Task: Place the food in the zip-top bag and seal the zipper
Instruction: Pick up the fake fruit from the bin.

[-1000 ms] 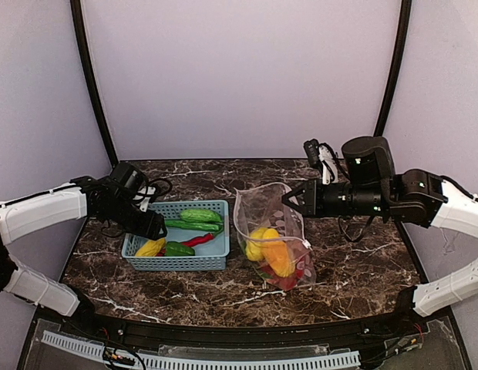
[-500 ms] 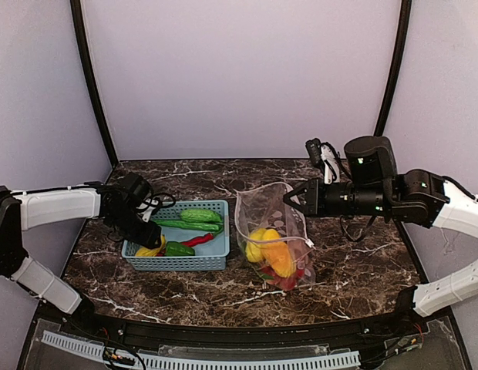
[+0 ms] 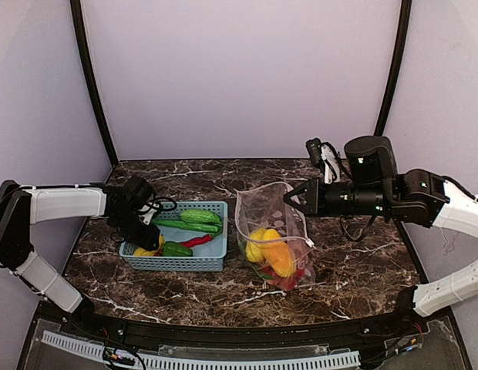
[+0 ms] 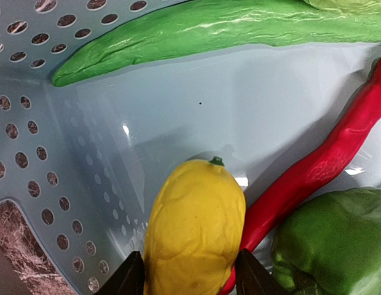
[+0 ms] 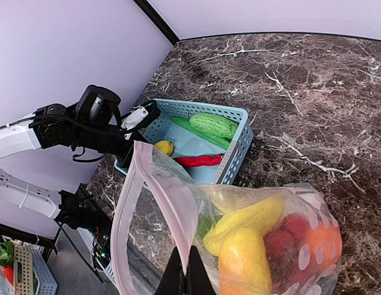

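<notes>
The light blue basket holds a ridged green cucumber, a long green pod, a red chili, a green pepper and a yellow lemon-like fruit. My left gripper is down in the basket's left end, with a finger pressed against each side of the yellow fruit. The dotted zip-top bag stands right of the basket with yellow, orange and red food inside. My right gripper is shut on the bag's pinkish zipper rim and holds the mouth up and open.
The basket's perforated wall lies close on the left of my left gripper. The marble tabletop is bounded by the purple back wall and two black corner posts.
My left gripper has moved down and left into the basket's left end, onto the yellow fruit. The basket has shifted slightly left. My right arm and the bag have barely moved.
</notes>
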Robot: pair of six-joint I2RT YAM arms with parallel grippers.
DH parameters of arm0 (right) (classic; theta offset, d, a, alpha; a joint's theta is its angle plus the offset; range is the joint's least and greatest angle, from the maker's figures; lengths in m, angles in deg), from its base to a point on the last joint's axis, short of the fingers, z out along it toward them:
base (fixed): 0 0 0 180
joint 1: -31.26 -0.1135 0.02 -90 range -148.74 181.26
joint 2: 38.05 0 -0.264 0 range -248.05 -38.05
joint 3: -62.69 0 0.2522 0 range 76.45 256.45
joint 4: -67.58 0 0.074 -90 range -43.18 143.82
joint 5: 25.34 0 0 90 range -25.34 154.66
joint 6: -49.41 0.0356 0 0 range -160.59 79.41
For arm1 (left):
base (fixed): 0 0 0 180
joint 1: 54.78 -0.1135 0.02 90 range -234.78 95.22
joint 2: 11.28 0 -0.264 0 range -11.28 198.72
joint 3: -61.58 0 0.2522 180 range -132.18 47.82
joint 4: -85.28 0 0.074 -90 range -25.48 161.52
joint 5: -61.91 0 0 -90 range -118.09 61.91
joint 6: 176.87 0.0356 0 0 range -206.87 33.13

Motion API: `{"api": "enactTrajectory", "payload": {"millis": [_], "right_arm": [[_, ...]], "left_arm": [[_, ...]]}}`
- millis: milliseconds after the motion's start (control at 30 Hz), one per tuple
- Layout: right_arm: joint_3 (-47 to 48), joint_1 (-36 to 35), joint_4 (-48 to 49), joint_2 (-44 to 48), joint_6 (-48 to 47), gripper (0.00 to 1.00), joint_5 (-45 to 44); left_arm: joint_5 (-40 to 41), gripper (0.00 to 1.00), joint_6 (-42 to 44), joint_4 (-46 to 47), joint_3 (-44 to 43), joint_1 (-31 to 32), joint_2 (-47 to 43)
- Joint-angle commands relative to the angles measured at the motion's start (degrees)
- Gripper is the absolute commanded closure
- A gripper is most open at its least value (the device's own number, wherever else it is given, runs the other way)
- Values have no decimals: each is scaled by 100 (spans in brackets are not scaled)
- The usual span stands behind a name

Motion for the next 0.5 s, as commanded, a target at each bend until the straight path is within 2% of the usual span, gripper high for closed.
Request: {"api": "enactTrajectory", "payload": {"millis": [0, 133, 467], "right_arm": [[-21, 30, 260, 146, -10, 100, -5], [-21, 29, 263, 140, 0, 100, -4], [-39, 34, 267, 138, 19, 100, 2]], "left_arm": [[-170, 50, 85, -66, -6, -45, 99], [-377, 50, 104, -52, -22, -47, 184], [-273, 50, 48, -150, -63, -47, 332]]}}
